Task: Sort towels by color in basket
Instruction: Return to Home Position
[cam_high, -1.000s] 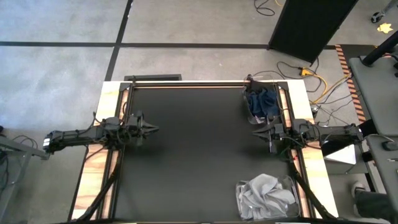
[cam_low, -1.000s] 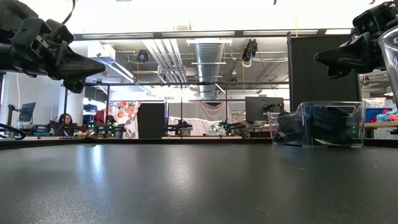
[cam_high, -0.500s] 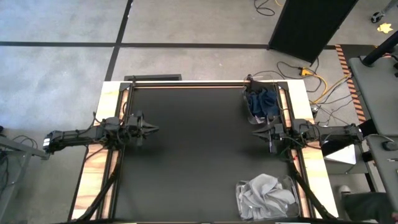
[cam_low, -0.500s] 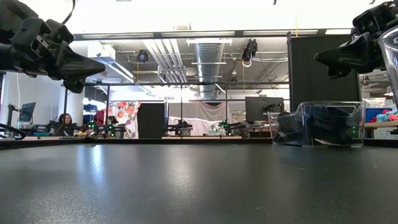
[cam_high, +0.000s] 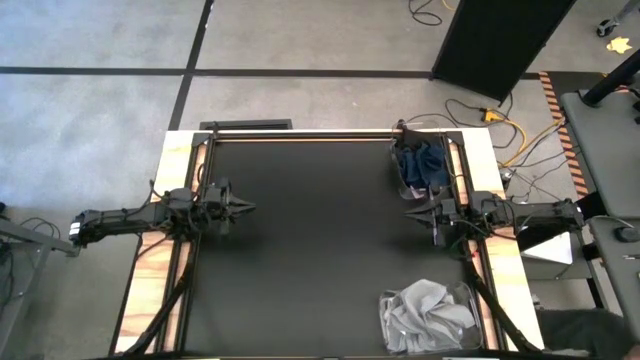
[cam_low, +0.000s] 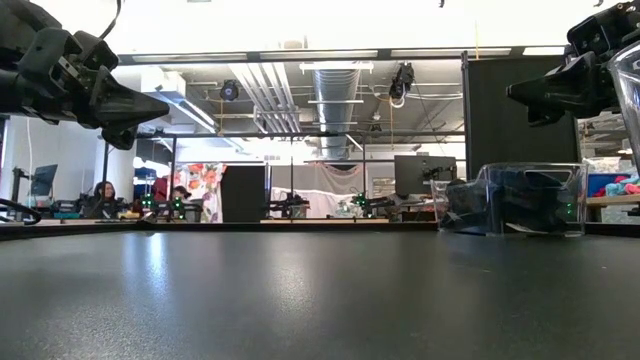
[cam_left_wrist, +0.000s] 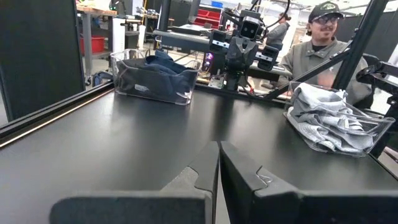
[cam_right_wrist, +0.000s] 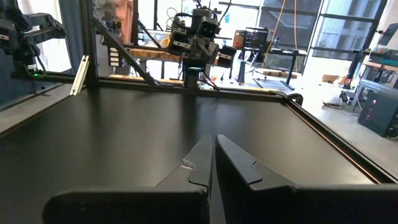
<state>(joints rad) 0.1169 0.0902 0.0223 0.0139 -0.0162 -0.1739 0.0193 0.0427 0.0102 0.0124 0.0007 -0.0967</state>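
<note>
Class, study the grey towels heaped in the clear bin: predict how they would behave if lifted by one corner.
The grey towels lie crumpled in soft folds, so probably floppy: they would drape and hang. They mound above the clear bin without sagging flat, suggesting little weight. Loosely piled, one would likely lift free alone.

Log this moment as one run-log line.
left gripper: shut, empty, left side | right gripper: shut, empty, right side | dark towels: in top-right clear bin | grey towels: in bottom-right clear bin
</note>
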